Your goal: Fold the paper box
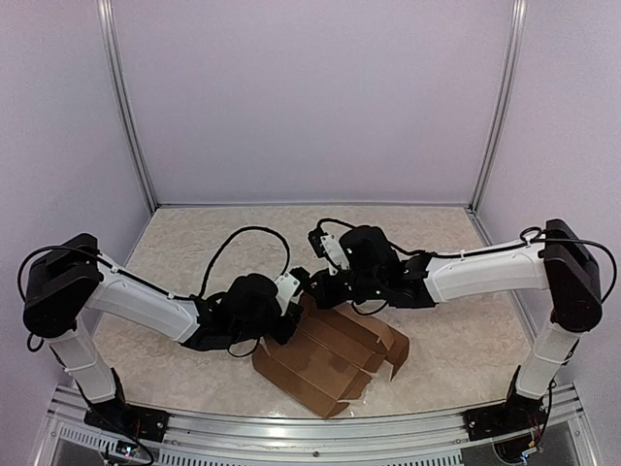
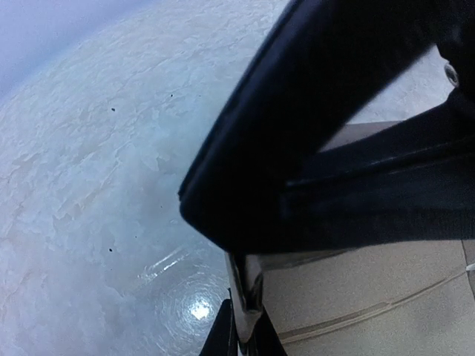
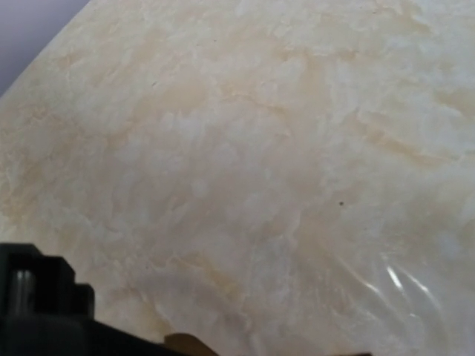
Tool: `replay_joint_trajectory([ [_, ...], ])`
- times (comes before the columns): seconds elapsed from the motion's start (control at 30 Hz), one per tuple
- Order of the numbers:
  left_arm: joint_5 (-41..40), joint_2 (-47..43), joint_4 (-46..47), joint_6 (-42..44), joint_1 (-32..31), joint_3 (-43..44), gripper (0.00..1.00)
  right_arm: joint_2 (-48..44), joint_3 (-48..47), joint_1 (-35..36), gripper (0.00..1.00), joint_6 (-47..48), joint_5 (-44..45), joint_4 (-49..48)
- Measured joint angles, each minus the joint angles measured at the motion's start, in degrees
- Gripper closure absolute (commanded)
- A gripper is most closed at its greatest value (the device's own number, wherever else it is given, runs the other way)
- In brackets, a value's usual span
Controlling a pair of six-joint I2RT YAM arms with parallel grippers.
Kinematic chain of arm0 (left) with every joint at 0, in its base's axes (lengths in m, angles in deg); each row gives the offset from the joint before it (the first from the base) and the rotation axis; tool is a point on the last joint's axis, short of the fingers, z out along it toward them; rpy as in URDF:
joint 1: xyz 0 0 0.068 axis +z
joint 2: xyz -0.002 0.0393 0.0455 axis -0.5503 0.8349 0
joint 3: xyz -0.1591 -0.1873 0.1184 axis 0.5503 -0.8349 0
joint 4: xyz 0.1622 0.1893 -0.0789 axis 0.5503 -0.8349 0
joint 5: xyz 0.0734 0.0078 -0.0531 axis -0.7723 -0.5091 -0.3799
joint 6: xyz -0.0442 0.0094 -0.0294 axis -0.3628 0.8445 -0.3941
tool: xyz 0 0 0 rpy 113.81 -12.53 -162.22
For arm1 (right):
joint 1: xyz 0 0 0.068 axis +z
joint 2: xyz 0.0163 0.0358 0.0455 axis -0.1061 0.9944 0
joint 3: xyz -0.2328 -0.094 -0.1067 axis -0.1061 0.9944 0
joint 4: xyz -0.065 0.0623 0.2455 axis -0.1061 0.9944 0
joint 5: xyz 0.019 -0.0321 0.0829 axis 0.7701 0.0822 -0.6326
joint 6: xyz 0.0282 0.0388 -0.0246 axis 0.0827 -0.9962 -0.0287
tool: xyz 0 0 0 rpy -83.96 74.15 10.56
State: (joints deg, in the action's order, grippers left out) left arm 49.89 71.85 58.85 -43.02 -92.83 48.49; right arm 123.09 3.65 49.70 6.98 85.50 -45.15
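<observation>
The paper box is a flat brown cardboard piece with creases and flaps, lying at the near middle of the marble table. My left gripper is at its far left corner. In the left wrist view the left gripper is shut on a thin edge of the paper box, and the right arm's black body crosses overhead. My right gripper is shut just beyond the same corner. In the right wrist view a black gripper part shows at the lower left, and a cardboard sliver at the bottom edge.
Pale walls with metal posts close off the back and sides. A metal rail runs along the near edge between the arm bases. Black cables loop above both wrists.
</observation>
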Motion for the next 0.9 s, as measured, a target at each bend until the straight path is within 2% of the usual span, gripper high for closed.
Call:
replay_joint_trajectory([
  [0.27, -0.2, 0.9, 1.4, -1.2, -0.2, -0.9, 0.76, 3.2, 1.9, 0.0, 1.0, -2.9, -1.5, -4.4],
  [0.9, -0.5, 3.3, 7.7, -5.6, -0.5, -3.3, 0.74, 4.4, 2.8, 1.0, 1.0, -4.5, -1.2, -8.1],
])
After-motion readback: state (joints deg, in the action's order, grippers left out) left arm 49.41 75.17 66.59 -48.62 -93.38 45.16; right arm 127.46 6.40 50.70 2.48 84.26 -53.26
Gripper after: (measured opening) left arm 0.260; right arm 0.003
